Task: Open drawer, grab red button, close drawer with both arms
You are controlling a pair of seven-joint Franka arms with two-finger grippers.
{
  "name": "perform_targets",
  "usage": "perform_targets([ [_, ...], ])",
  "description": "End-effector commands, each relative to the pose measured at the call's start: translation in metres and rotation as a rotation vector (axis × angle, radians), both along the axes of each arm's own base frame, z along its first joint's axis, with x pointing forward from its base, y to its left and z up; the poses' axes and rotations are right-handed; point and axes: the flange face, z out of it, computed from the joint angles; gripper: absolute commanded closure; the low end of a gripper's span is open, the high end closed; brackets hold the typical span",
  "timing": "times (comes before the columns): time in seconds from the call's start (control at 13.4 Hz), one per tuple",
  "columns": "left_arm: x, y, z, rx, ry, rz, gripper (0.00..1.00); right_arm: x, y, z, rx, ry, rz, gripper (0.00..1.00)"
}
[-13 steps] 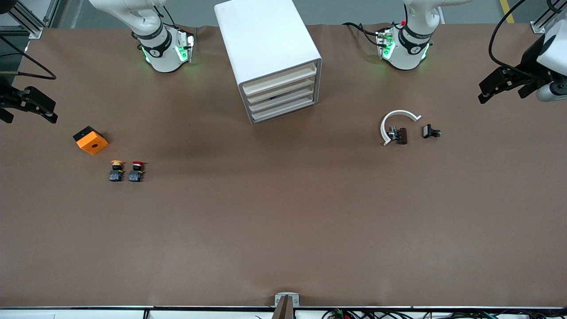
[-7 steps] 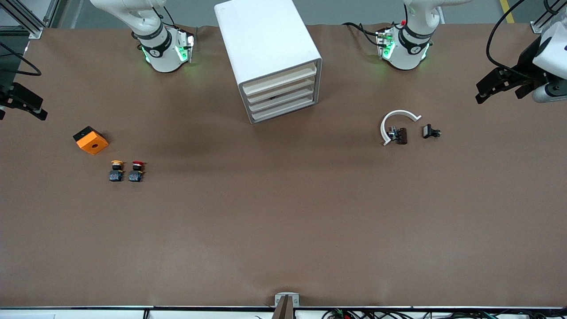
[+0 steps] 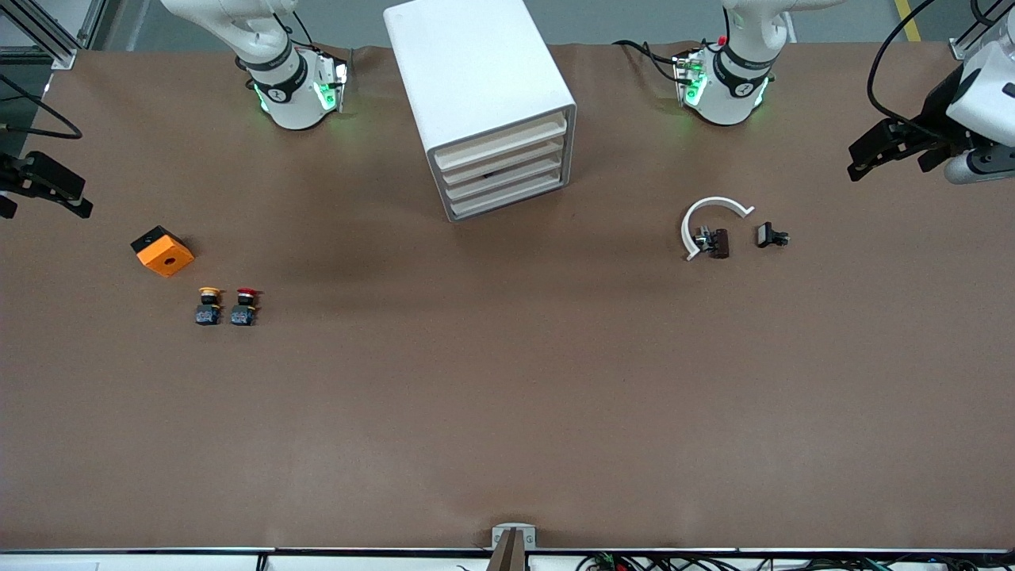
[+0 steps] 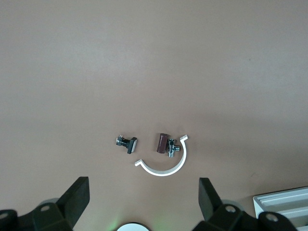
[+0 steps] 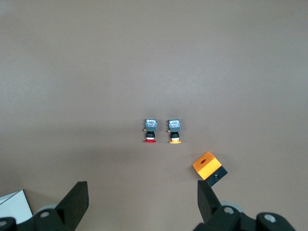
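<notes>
- The left gripper (image 3: 872,157) hangs in the air over the left arm's end of the table (image 3: 507,412), its fingers (image 4: 77,195) spread wide with nothing between them; the arm above it runs out of the front view at the edge.
- The right gripper (image 3: 40,194) hangs over the right arm's end of the table, its fingers (image 5: 77,199) also spread wide and empty; it is partly cut off at the edge of the front view.
- Each wrist view shows only the tips of its own two fingers; the rest of each gripper is out of view.
- Near the left gripper lie a white curved clip (image 3: 710,218), a small brown-and-metal part (image 3: 714,242) inside its arc, and a small black-and-metal part (image 3: 771,235) just beside; what these small parts are is hard to tell.
- Near the right gripper sits an orange cube (image 3: 162,251) with a hole on top.
- The button (image 3: 244,306) with the red cap lies on the bare table, nearer to the front camera than the cube, just beside a yellow-capped button (image 3: 208,306); neither gripper touches it.
- The drawer cabinet (image 3: 480,103), white, stands between the two arm bases, its four drawers (image 3: 507,170) all shut.
- What the drawers hold is hidden; a small dark spot shows in a gap between them, too small to make out.
</notes>
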Motion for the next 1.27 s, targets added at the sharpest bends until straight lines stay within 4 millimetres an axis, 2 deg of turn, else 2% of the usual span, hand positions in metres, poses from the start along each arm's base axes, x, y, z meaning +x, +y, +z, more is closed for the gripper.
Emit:
perform_targets([
  [0.0,-0.014,-0.010,0.001,-0.008,-0.033,-0.027,0.00,0.005,0.009,0.002,0.011,0.008,0.023,0.00],
  [0.3,-0.003,0.002,0.016,-0.009,-0.063,-0.013,0.00,0.004,-0.001,0.005,0.012,0.003,0.008,0.00],
  [0.45,0.006,0.004,0.019,-0.006,-0.064,-0.008,0.00,0.004,0.000,0.005,0.011,0.003,0.009,0.00],
  [0.6,0.007,0.006,0.017,-0.003,-0.061,-0.006,0.00,0.005,0.009,0.004,0.008,0.005,0.023,0.00],
  [0.75,0.008,0.016,0.018,-0.002,-0.062,-0.011,0.00,0.005,0.008,0.004,0.008,0.003,0.021,0.00],
  [0.97,0.009,0.020,0.022,-0.002,-0.071,-0.033,0.00,0.005,0.011,0.004,0.008,0.003,0.026,0.00],
  [1.2,0.007,0.022,0.021,-0.002,-0.054,-0.028,0.00,0.006,0.028,0.004,-0.005,0.004,0.053,0.00],
])
